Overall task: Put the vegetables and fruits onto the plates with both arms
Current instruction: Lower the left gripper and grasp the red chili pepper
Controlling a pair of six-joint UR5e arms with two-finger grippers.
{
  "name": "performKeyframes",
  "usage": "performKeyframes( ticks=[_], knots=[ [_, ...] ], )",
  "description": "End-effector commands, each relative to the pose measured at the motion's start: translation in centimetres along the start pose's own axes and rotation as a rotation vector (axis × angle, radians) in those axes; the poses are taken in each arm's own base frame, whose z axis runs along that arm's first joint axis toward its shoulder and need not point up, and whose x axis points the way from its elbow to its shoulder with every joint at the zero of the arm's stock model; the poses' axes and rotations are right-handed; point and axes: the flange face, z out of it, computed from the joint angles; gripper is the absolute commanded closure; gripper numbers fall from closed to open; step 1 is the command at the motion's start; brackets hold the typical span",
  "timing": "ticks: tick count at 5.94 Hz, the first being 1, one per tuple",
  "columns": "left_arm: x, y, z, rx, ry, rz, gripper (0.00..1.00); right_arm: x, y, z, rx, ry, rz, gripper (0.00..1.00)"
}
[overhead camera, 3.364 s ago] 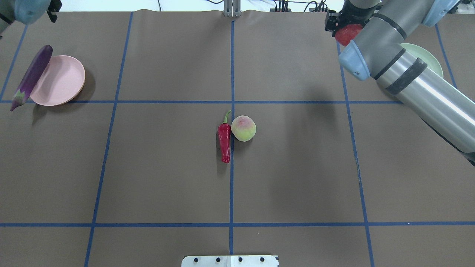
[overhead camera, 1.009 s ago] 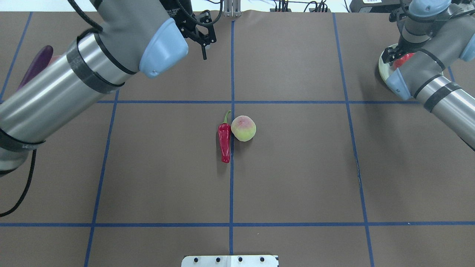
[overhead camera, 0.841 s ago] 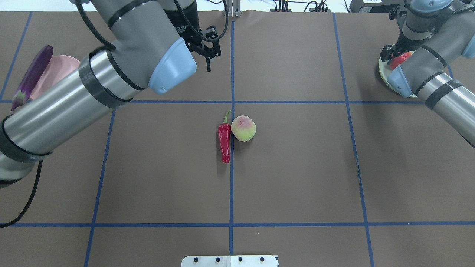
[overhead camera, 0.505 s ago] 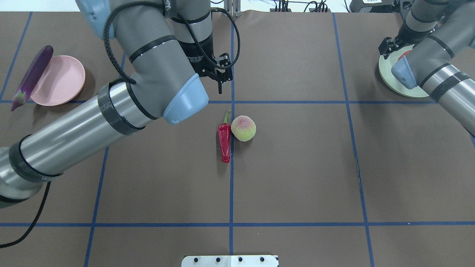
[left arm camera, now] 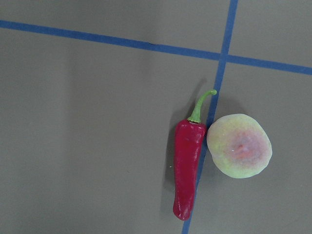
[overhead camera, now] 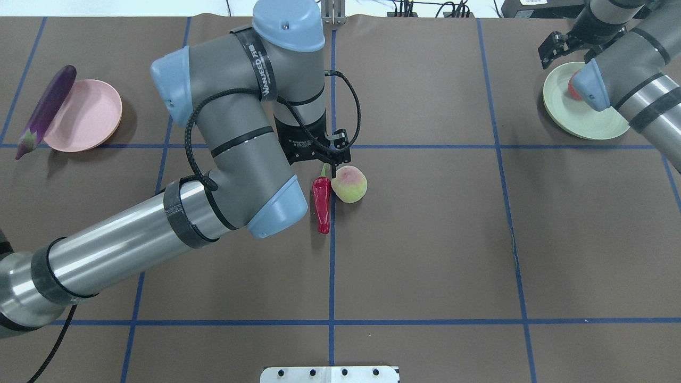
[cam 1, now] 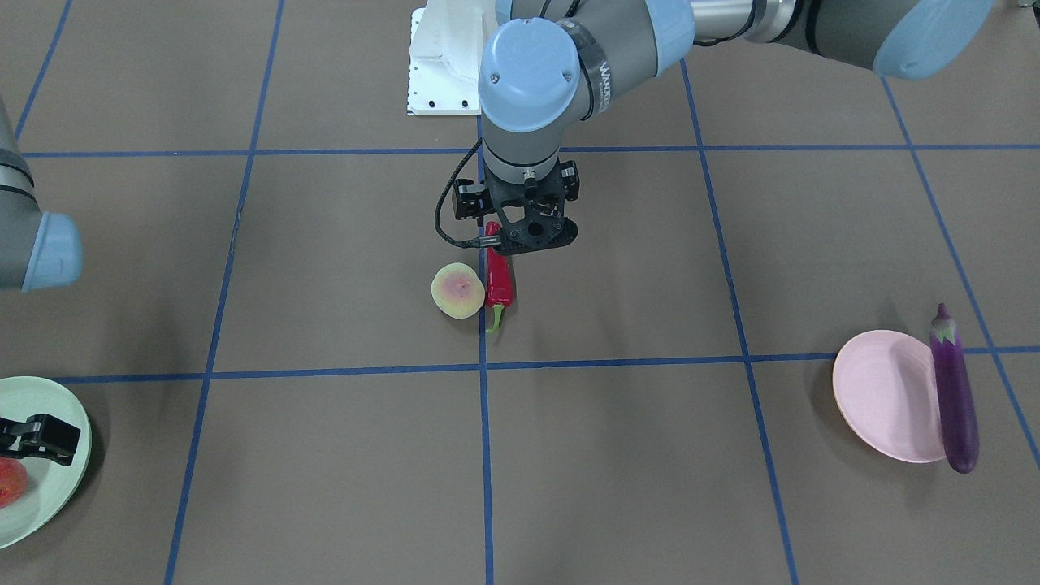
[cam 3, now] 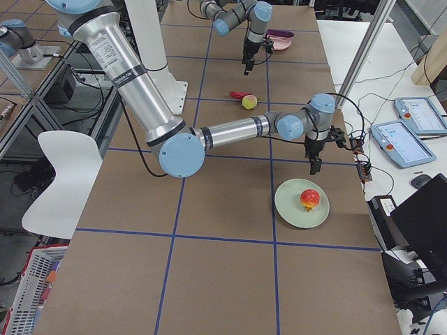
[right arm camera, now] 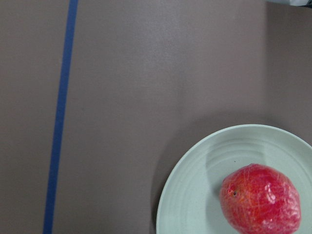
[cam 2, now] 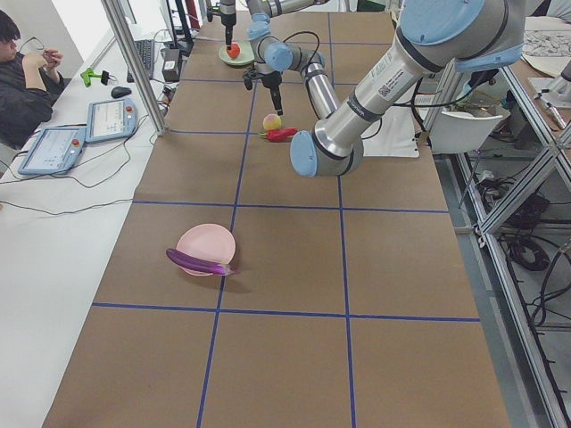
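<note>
The right gripper (cam 1: 34, 435), spread and empty, has lifted off the red fruit (right arm camera: 259, 197), now resting on the green plate (right arm camera: 195, 195). The left gripper (cam 1: 528, 236) has swung to mid-table over the chili pepper (left arm camera: 187, 165), likely the next pick; its jaws are open and empty.

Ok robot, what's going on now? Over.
Left tool over chili, empty. Right tool open, red fruit on green plate. Pale fruit touching chili.

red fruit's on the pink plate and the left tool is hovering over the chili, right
Not quite. The red fruit lies on the green plate, not the pink plate, as the right wrist view shows. The left tool does hover over the chili.
</note>
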Motion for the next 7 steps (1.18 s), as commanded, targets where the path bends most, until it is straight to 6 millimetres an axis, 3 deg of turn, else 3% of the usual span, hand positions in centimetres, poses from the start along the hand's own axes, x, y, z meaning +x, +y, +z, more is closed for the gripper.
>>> performKeyframes(
  ticks=[1,2,4,5,7],
  knots=[
    [1.1,1.3,4.3,0.021,-0.008,0.009,0.00,-0.6,0.2,-6.9,-0.013,-0.093,0.067,0.01],
    [1.8,1.3,6.4,0.025,0.007,0.013,0.00,-1.8,1.0,-9.5,-0.030,-0.128,0.076,0.01],
    [2.7,1.1,10.0,0.047,0.020,0.025,0.00,-1.9,2.0,-15.0,-0.022,-0.178,0.106,0.01],
    [2.7,1.1,11.5,0.050,0.019,0.034,0.02,-2.9,3.0,-16.8,-0.026,-0.183,0.120,0.01],
    [0.3,0.7,14.3,0.068,0.048,0.062,0.20,-3.3,3.8,-19.2,-0.030,-0.249,0.177,0.01]
  ],
)
